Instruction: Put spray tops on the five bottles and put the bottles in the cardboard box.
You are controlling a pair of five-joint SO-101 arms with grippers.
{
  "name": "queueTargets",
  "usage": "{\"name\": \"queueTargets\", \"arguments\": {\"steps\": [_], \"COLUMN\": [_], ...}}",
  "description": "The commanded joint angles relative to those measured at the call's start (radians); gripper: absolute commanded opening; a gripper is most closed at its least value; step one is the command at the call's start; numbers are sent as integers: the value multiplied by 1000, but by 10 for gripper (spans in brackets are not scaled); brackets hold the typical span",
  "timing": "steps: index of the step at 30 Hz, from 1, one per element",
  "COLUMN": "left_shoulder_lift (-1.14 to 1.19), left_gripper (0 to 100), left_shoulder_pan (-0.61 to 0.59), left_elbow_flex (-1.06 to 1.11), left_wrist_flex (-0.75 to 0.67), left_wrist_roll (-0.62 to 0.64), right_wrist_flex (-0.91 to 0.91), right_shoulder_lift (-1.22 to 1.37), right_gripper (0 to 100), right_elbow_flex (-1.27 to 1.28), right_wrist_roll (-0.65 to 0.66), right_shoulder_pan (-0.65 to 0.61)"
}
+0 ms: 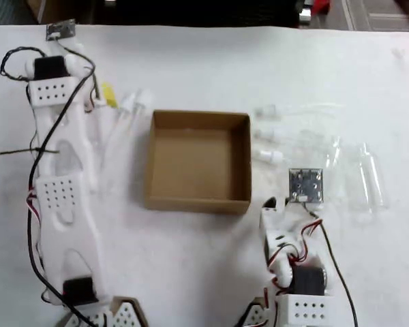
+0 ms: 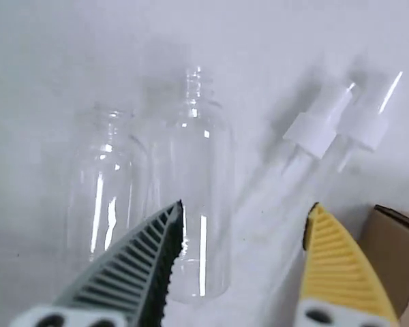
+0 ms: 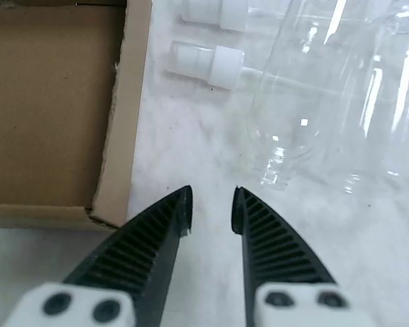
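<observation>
Cardboard box (image 1: 199, 201): brown, open-topped, upright at mid-bench, inner floor fully visible.
Left bottles (image 2: 191, 204): two, clear, uncapped, lying side by side on the bench.
Left spray tops (image 2: 312, 134): two, white collars, lying just beside those bottles.
Right bottles (image 3: 307, 102): clear, uncapped, lying on their sides.
Right spray tops (image 1: 267, 155): three, white, lying in a column between box and bottles.
</observation>
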Motion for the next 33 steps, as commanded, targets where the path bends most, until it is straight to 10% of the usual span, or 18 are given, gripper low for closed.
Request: {"name": "queueTargets", "arguments": {"steps": [1,33], "left_shoulder_lift": [4,133], "left_gripper": [268,159], "left_shoulder_pan": [-31,-54], "left_elbow_flex": [-63,-64], "left_wrist_flex": [-3,-20], "left_wrist_roll": [9,-61], "right_wrist_flex": [-15,-15], "right_shoulder_lift": [-8,-7], "right_gripper": [91,91], "right_elbow_flex": [11,11], "right_wrist_roll": [9,9], "right_shoulder_pan": [-4,-4]}}
